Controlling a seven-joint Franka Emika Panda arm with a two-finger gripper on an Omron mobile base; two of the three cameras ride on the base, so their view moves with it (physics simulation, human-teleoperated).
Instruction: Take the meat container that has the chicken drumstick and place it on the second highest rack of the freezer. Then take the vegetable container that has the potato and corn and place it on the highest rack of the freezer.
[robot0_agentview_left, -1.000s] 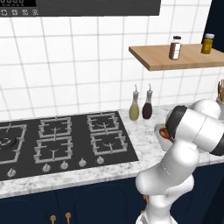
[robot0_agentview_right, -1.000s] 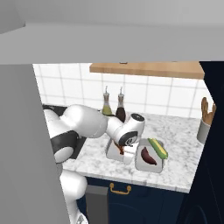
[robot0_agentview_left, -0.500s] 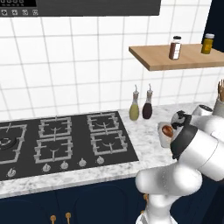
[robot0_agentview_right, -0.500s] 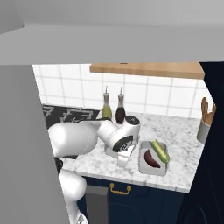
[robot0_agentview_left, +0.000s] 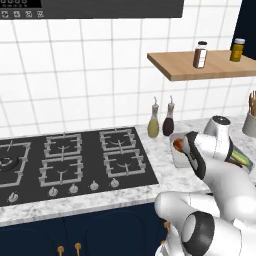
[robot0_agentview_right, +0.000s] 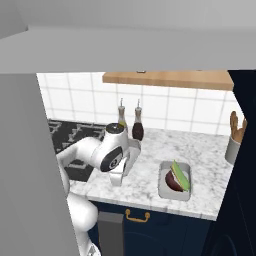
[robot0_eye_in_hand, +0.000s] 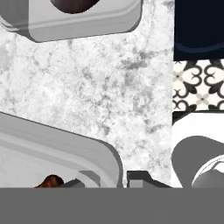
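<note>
Marble counter (robot0_eye_in_hand: 109, 87) separates meat container (robot0_eye_in_hand: 65, 148) from vegetable container (robot0_eye_in_hand: 87, 22).

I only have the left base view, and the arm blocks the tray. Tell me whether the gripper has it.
Observer: In the hand view the gripper is shut on the meat container, with one fingertip on each side of its wall.
Operator: Confirm the contents.
Observer: One end of the chicken drumstick shows inside it.
Operator: Report the other tray.
Observer: The vegetable container sits apart on the counter, with the potato beside the corn.
</note>
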